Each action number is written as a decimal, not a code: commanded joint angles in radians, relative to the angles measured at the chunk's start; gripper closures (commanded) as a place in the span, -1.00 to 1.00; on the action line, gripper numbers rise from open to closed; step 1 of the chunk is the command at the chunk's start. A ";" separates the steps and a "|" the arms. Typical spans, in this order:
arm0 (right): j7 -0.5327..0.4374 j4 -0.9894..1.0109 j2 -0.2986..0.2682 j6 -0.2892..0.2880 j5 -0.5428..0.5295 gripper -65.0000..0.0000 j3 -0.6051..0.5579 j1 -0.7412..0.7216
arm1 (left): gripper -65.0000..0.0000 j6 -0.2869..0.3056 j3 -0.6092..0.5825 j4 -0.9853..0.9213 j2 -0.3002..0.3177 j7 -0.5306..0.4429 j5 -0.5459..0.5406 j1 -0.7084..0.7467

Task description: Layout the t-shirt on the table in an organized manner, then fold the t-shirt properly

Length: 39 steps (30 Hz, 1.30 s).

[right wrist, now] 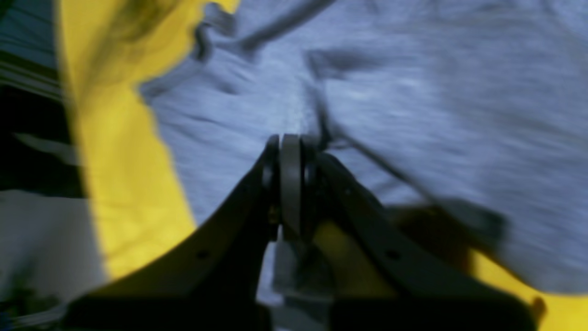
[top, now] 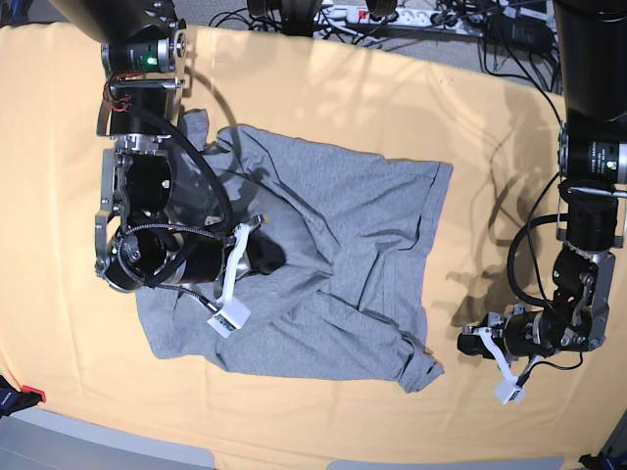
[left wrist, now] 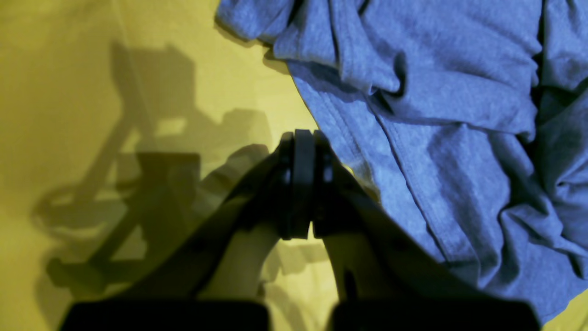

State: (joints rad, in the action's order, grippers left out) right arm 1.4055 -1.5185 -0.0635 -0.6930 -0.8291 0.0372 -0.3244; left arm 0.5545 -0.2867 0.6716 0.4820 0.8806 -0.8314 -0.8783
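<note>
Grey cotton, creased and bunched, covers the middle of the table (top: 323, 117): the t-shirt (top: 333, 255) lies spread but rumpled on the yellow-orange cloth, with one sleeve curled at its near corner. No lettering or label can be read on the side that faces up.

At the far edge a power strip (top: 392, 16) and a tangle of black cables (top: 470, 29) lie beyond the cloth.

From the base view the right arm hangs over the shirt and hides part of it; its own fingers can be seen there. The right wrist view, though blurred, shows the right gripper (right wrist: 290, 151) with fingers pressed together above the fabric; whether cloth is caught between them cannot be told.

The left gripper (left wrist: 303, 147) is closed on nothing, just beside the shirt's hem, over bare cloth where its shadow falls.
</note>
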 commanded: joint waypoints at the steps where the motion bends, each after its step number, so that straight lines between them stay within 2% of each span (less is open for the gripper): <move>1: -0.025 -0.020 -0.004 -0.005 0.028 1.00 0.005 -0.024 | 1.00 0.003 0.006 0.015 0.011 -0.015 -0.019 -0.041; 5: -0.059 -0.020 -0.007 -0.005 0.132 1.00 0.005 -0.019 | 1.00 0.003 0.006 0.015 0.011 -0.015 -0.019 -0.041; 10: -0.059 -0.020 -0.025 -0.005 0.120 1.00 0.005 -0.019 | 1.00 0.004 0.006 0.015 0.011 -0.015 -0.019 -0.041; 13: -0.059 -0.020 -0.038 -0.005 0.078 0.40 0.005 -0.023 | 1.00 0.004 0.006 0.015 0.011 -0.016 -0.019 -0.041; 15: -0.059 -0.020 -0.051 -0.005 0.070 0.16 0.005 -0.028 | 1.00 0.004 0.006 0.015 0.011 -0.016 -0.019 -0.041; 19: -0.055 -0.020 -0.073 0.013 0.071 0.15 0.019 -0.042 | 1.00 0.004 0.006 0.015 0.011 -0.016 -0.019 -0.042; 25: -0.060 -0.020 -0.089 0.011 0.096 0.15 0.111 -0.047 | 1.00 0.003 0.006 0.015 0.011 -0.016 -0.016 -0.041; 29: -0.135 -0.020 -0.108 -0.005 0.158 0.15 0.142 -0.038 | 1.00 0.004 0.006 0.015 0.011 -0.016 -0.016 -0.041; 33: -0.202 -0.018 -0.108 -0.005 0.164 0.09 0.117 -0.010 | 1.00 0.004 0.006 0.015 0.011 -0.016 -0.017 -0.041; 36: -0.293 -0.018 -0.108 -0.005 0.293 -0.09 0.077 0.001 | 1.00 0.004 0.006 0.015 0.011 -0.016 -0.016 -0.041; 39: -0.413 -0.018 -0.108 -0.005 0.426 -0.11 0.052 0.018 | 1.00 0.004 0.006 0.015 0.011 -0.015 -0.016 -0.041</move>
State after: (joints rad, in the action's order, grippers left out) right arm 1.0031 -1.5185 -0.1635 -0.6933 -0.3851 0.0895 -0.2859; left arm 0.5545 -0.2867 0.6716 0.4843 0.8825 -0.8307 -0.8783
